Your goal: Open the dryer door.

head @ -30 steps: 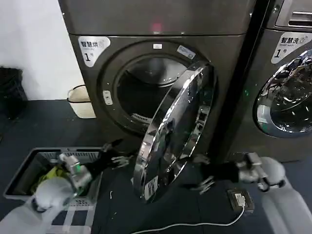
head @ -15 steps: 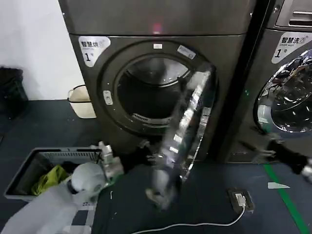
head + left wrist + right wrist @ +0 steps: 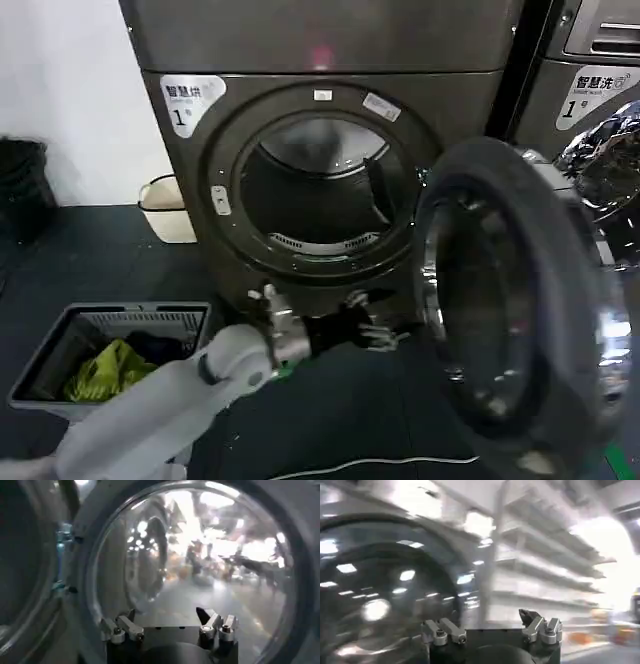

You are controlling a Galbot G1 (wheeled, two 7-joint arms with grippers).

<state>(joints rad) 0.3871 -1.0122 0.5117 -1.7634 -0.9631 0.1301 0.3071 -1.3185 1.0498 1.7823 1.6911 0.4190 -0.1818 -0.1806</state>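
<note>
The door [image 3: 520, 310] hangs wide on its right-hand hinge, grey inner face turned toward the room and the drum mouth [image 3: 315, 190] fully exposed, so the opening looks nearly or wholly done. To finish well, the left claw [image 3: 372, 330] should keep any last push gentle and low on the inner face, following the hinge's arc rather than shoving straight ahead, and ease off before the door meets the second machine [image 3: 600, 110] just behind it. A hard swing could bounce the door back toward the opening.

In the head view the left claw sits low before the dryer [image 3: 300, 100], just below the drum mouth and beside the door's inner edge; whether it touches the door cannot be told. In the left wrist view the left claw [image 3: 169, 626] has its fingers spread with nothing between them, and the door's glass lies close ahead. The right claw [image 3: 491, 627] is likewise spread and empty in the right wrist view, facing pale blurred shelves, with a curved dark shiny surface off to the left. A laundry basket [image 3: 60, 330] stands on the floor well to the left.
</note>
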